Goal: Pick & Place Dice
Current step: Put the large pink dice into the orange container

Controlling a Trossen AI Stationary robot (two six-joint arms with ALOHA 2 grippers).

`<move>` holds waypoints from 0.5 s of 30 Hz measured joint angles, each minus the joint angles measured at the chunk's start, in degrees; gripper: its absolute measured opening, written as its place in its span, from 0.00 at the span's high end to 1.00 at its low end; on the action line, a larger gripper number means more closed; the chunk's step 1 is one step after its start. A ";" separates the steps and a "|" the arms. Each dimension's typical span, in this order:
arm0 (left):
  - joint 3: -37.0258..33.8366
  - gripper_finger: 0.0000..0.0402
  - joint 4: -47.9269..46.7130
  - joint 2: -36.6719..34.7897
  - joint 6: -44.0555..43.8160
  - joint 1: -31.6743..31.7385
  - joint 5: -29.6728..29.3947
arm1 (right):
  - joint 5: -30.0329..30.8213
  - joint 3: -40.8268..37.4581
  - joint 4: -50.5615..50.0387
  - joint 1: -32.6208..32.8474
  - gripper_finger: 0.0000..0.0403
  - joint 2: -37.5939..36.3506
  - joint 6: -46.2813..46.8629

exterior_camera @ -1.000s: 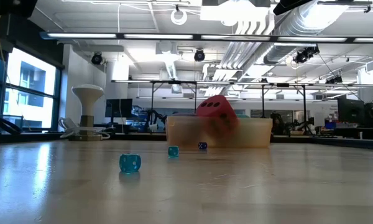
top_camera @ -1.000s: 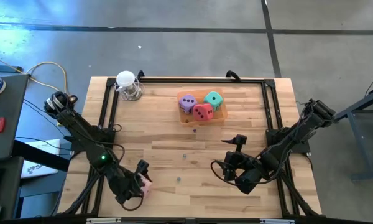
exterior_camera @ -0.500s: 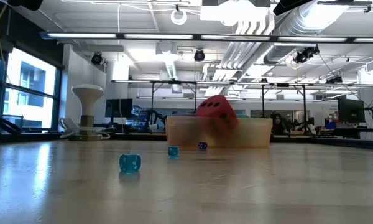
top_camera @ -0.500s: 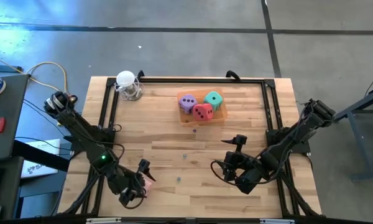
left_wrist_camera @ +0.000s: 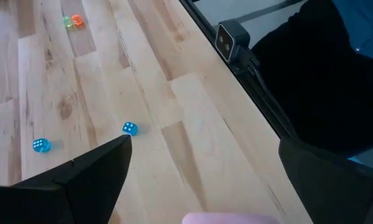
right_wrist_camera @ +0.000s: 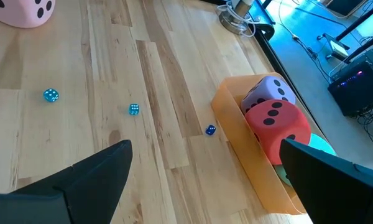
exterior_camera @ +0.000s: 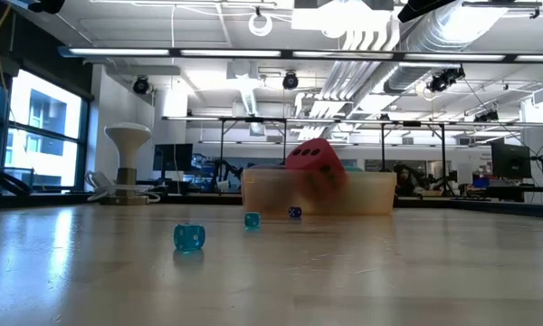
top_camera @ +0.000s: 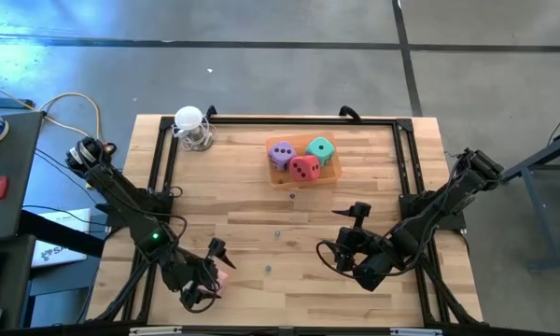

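The pink die [top_camera: 221, 277] sits near the tabletop's near-left corner, below the widely parted fingers of the left hand [top_camera: 212, 273], not visibly gripped. The right hand [top_camera: 355, 224], also wide and empty, waits toward the near-right. By the far edge, the orange tray [top_camera: 333, 171] holds the purple [top_camera: 281, 153], red [top_camera: 305, 168] and teal [top_camera: 321, 148] dice.

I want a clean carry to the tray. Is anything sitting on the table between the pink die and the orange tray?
Only tiny dice lie on the bare wood between the pink die and the orange tray; nothing taller shows. The left gripper stands open above the pink die.
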 joint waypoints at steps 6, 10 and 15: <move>0.00 0.01 -0.21 0.00 -0.48 -0.02 2.75 | -0.02 -0.02 -0.01 -0.01 0.01 0.00 0.00; 0.00 0.01 -2.41 0.00 0.40 -0.02 6.53 | -0.02 -0.01 0.00 0.00 0.01 0.00 0.00; 0.00 0.01 -6.06 0.00 0.00 -0.06 11.65 | -0.15 -0.02 -0.01 -0.01 0.01 0.00 0.00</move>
